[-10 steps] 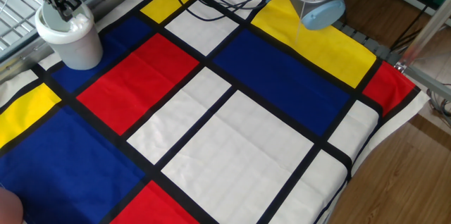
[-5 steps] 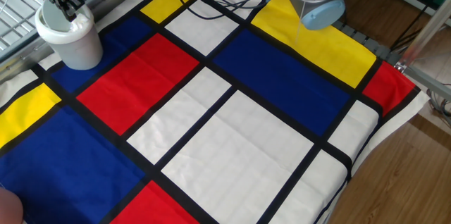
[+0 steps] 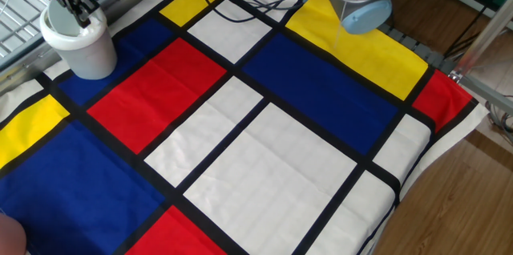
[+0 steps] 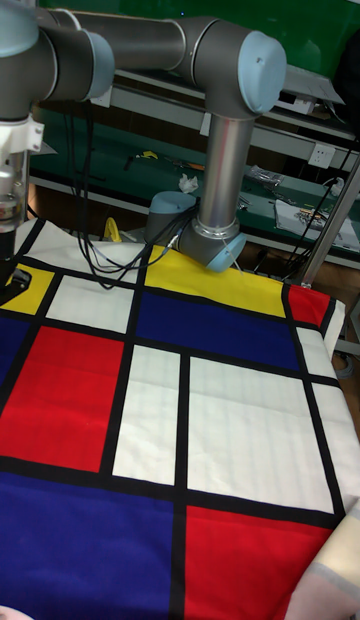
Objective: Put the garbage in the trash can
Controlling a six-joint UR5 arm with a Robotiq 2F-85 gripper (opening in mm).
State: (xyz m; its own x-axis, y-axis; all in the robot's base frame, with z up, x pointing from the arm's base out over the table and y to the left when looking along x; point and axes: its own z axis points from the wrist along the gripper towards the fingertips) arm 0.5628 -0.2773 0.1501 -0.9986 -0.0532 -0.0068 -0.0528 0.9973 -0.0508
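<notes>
At the far left corner of the tabletop (image 3: 264,151): trash can (image 3: 80,42), upright, near the edge. Tool (image 3: 78,10) dipped into its mouth, fingers dark and close together; open or gripping, impossible to tell. Garbage visible as a white piece at the fingers, in the can's mouth, so task likely almost finished, only release and lift-out left. Toward the right: wide free cloth, arm base (image 3: 362,2) at the far edge, well apart.
</notes>
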